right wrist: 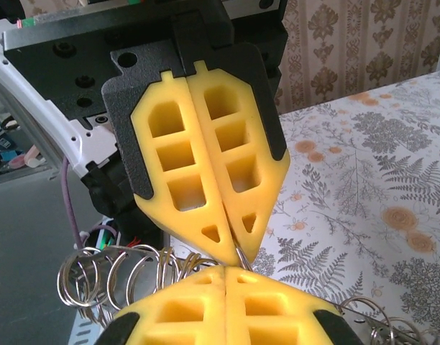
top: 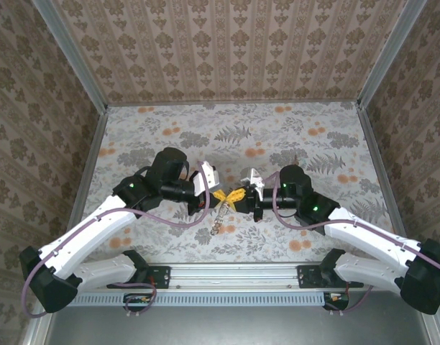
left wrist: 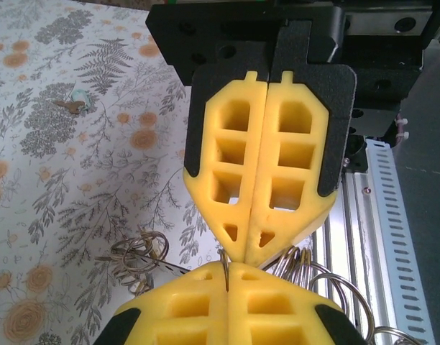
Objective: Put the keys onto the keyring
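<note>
While I am watching through the overhead camera, the left gripper (top: pixel 221 194) and the right gripper (top: pixel 236 195) are meeting tip to tip over the middle of the tablecloth (top: pixel 170 136). The keyring (top: pixel 218 214) is trailing from that meeting point. Its long axis is running from the fingertips toward the near edge of the table, leaning slightly to my left, and its free end is pointing at the rail (top: pixel 227 272) between the arm bases. I cannot tell whether that end is resting on the cloth.

On the left wrist camera I am seeing the left fingers pressed together, with a thin wire of the keyring pinched in their seam. More loops are fanning out on both sides just under the tips. The right gripper's fingers are lying flat against each other, and I cannot tell whether they are gripping a ring. On the right wrist camera the coils are bunching at the lower left, and a few more are showing at the lower right.

A small tan piece (left wrist: pixel 76 106) is lying on the cloth, well apart from both grippers. It is too small for me to tell whether it is one of the keys.
</note>
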{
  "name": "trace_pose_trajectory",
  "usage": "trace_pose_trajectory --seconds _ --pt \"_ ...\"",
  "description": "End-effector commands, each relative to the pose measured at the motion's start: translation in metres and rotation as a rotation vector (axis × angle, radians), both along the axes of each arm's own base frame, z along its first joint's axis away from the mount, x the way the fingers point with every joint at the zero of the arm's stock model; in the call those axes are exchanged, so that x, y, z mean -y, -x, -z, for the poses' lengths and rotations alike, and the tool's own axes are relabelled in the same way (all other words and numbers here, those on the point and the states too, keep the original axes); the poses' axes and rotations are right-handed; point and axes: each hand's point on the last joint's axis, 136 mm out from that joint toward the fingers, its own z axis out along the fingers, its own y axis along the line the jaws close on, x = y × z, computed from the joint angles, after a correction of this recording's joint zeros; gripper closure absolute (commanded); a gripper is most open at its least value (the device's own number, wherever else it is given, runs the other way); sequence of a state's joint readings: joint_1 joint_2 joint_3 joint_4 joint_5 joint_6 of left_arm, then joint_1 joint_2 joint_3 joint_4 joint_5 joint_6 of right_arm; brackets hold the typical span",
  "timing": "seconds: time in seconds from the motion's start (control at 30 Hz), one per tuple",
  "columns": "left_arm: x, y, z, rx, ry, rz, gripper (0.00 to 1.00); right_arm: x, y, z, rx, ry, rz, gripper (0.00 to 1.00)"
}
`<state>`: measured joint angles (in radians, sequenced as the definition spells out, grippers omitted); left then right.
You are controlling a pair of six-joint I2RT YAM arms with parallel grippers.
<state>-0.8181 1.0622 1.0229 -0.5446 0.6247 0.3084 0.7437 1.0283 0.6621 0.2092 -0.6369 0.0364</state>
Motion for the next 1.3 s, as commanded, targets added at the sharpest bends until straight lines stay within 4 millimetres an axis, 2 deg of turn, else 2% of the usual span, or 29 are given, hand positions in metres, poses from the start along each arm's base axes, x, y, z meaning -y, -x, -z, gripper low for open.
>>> trace_pose_trajectory --seconds 0.0,0.27,0.53,0.67,0.77,0.97,1.27 --pt "0.011 0.026 -0.026 -0.012 0.093 0.154 1.00 -0.005 -0.009 -0.026 0.075 -0.049 0.031 1.00" --pt "0.009 0.033 -0.028 -0.005 0.102 0.177 1.00 -0.002 -0.004 -0.034 0.130 -0.071 0.030 1.00" --pt "0.005 0.046 -0.030 0.025 0.104 0.213 1.00 0.008 -0.007 -0.038 0.165 -0.077 0.087 1.00" --pt "0.002 0.049 -0.036 0.062 0.122 0.215 1.00 0.013 -0.002 -0.033 0.170 -0.044 0.081 0.84" --pt "0.000 0.052 -0.040 0.089 0.135 0.225 1.00 0.013 0.000 -0.034 0.168 -0.054 0.072 0.79" --pt "-0.001 0.059 -0.040 0.117 0.128 0.248 1.00 0.018 0.002 -0.038 0.173 -0.052 0.084 0.80" --pt "-0.002 0.053 -0.046 0.163 0.138 0.223 1.00 0.017 0.014 -0.034 0.147 -0.047 0.031 0.77"
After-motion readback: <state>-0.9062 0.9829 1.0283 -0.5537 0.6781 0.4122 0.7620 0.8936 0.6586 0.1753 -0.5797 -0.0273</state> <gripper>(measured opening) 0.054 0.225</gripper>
